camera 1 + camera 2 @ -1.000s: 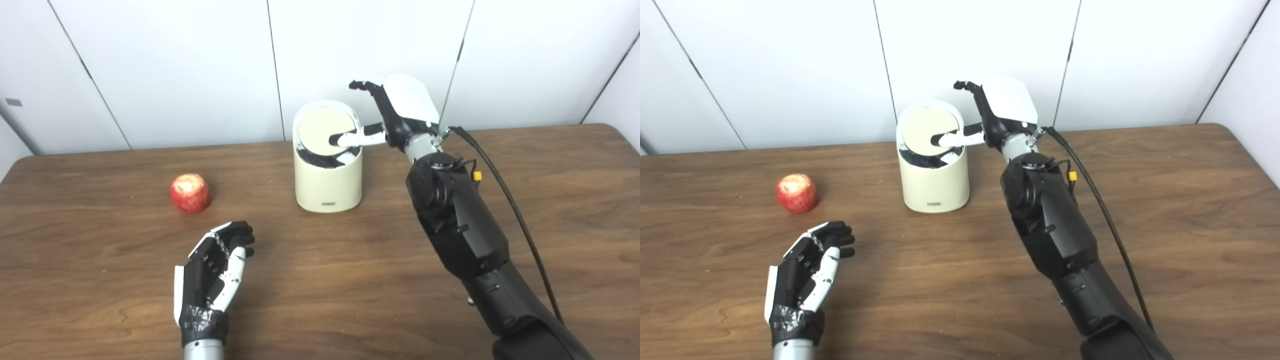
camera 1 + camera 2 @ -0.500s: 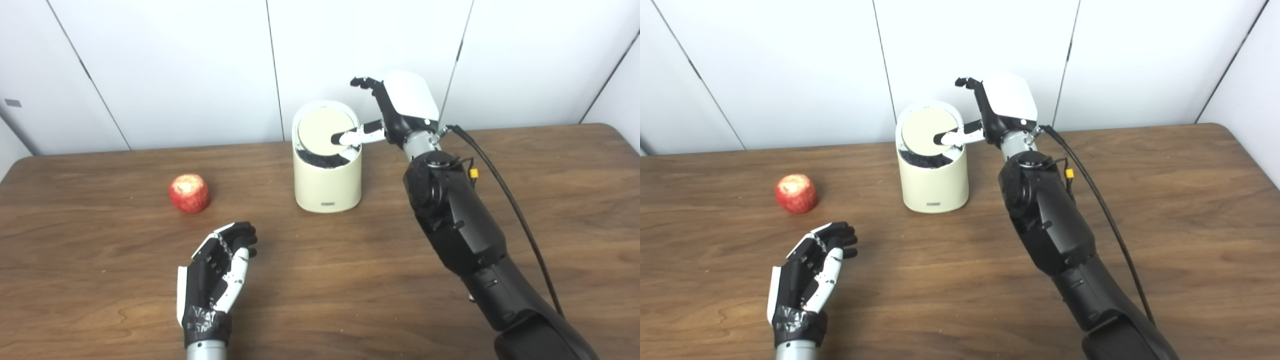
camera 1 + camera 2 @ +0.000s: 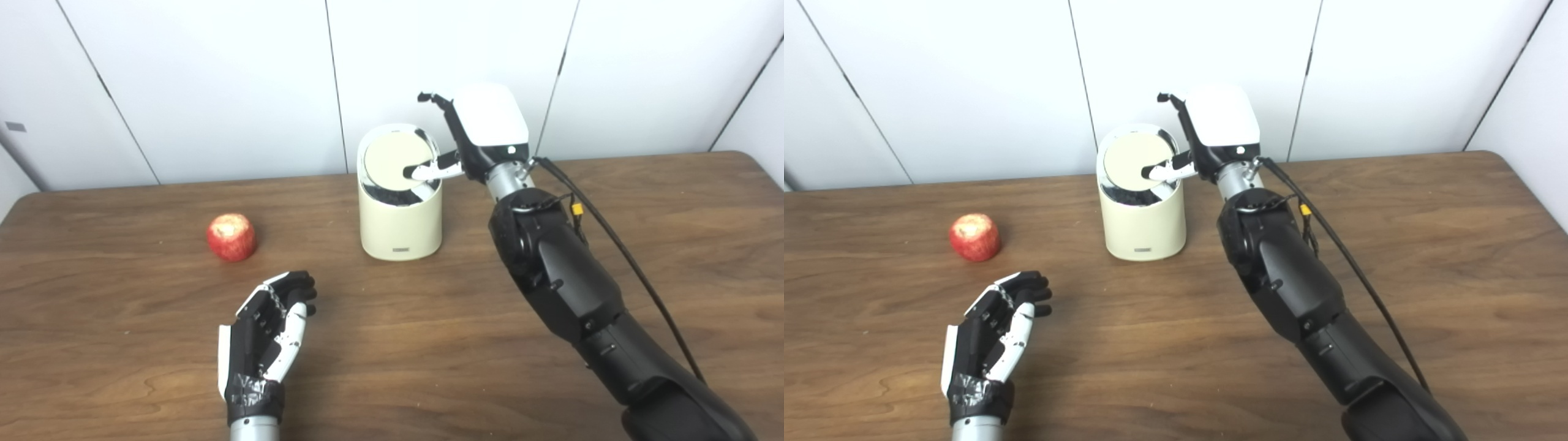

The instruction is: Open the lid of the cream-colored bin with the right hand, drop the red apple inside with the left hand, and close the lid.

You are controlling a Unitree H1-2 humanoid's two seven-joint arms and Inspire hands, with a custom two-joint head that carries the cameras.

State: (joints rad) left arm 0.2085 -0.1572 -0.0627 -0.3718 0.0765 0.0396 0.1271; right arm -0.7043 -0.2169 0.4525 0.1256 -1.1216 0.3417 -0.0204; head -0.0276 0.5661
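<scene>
- Red apple [image 3: 231,237] sits on the desk [image 3: 429,343] well left of the bin, untouched; free for a pickup.
- Left hand [image 3: 267,337] hovers above the desk left of and nearer than the bin, fingers loosely curled, holding nothing; apparently waiting its turn.
- Cream-colored bin [image 3: 401,214] stands upright at the desk's far side; its round lid [image 3: 395,158] is shut, a shiny rim showing around it.
- Right hand [image 3: 468,141] just right of the bin, one finger on the lid, probably pressing it open; the others spread, gripping nothing.
</scene>
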